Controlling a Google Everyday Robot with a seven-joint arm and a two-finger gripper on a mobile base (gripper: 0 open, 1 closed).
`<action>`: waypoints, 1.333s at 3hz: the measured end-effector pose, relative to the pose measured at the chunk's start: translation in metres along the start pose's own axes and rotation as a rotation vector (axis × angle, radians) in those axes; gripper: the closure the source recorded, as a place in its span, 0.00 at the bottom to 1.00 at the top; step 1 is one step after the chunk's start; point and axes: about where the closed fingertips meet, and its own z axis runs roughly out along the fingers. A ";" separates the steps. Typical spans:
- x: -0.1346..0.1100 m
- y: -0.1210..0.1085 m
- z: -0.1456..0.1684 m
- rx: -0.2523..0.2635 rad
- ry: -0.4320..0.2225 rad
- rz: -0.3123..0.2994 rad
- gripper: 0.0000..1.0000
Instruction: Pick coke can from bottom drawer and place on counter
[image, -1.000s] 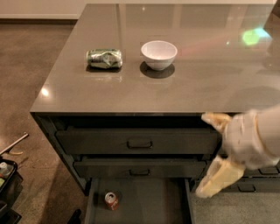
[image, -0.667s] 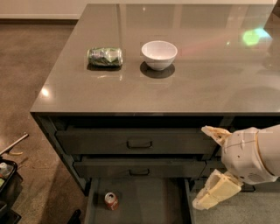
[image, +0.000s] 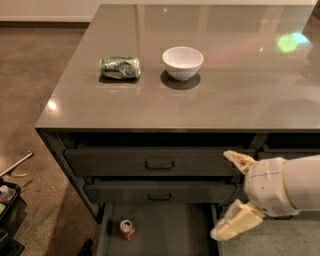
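- Two cans: coke can (image: 127, 229) down in the open bottom drawer (image: 170, 231), green can (image: 120, 68) on the counter (image: 225, 100).
- One white bowl (image: 182, 62).
- Gripper (image: 221, 195) at the drawers' right, fingers spread wide, empty!

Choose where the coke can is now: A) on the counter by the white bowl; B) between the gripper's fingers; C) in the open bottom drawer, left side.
C: the coke can sits in the bottom drawer, apart from the open gripper, which hangs before the cabinet at the drawer's right.
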 end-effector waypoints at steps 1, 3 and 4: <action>0.004 0.024 0.101 -0.112 -0.142 0.038 0.00; 0.004 0.071 0.274 -0.294 -0.268 0.092 0.00; 0.016 0.088 0.304 -0.351 -0.294 0.159 0.00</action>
